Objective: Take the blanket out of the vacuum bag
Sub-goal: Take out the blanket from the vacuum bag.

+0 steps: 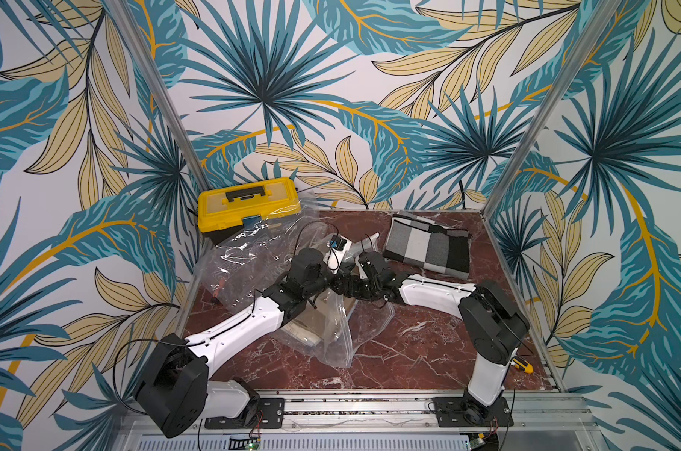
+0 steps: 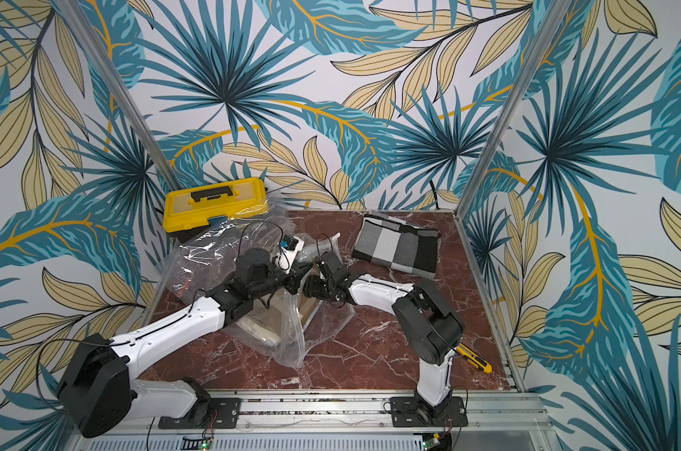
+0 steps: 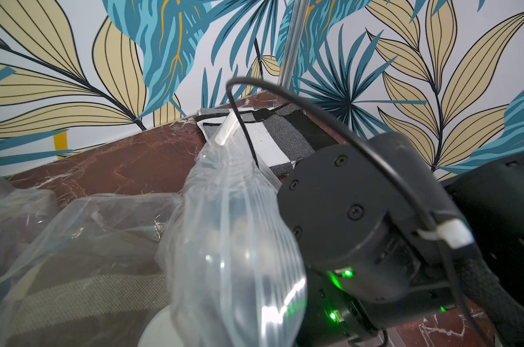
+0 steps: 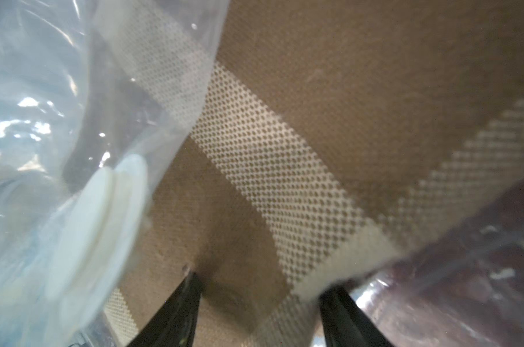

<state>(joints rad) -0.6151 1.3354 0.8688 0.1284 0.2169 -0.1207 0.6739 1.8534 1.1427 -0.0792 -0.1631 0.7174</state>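
1. Clear crinkled plastic of the vacuum bag [image 1: 341, 339] mid-table, between the two arms; near half lying on the red marble table [image 1: 428, 351], zip-seal edge lifted clear of it.
2. Inside, seen through the film in both top views: brown-and-beige blanket [image 1: 303, 332] [image 2: 261, 328], folded, not yet out of the bag.
3. Left gripper [image 1: 348, 262] closed at the raised edge, apparently pinching it. Fingertips hidden by plastic in the left wrist view; bunched zip strip rising right before that camera up to a white slider [image 3: 224, 133].
4. Right gripper [image 4: 262, 290] reaching into the bag mouth, down onto the blanket. Jaws apart at a middling width, black fingers [image 4: 176, 315] on either side of a fold, fabric filling the gap. Cannot tell whether squeezed or merely straddled.
5. Round white valve [image 4: 104, 222] on the bag wall, just beside one of those fingers, plastic draped around it.
6. More crumpled clear film [image 1: 245, 257] heaped toward the far left corner, touching a yellow toolbox [image 1: 249, 207]. Cannot tell whether part of the same bag.
7. Folded checked cloth [image 1: 428, 246] in grey, white and black at the far right of the table, apart from the bag.
8. Yellow utility knife [image 2: 475, 359] on the marble near the right arm's base.
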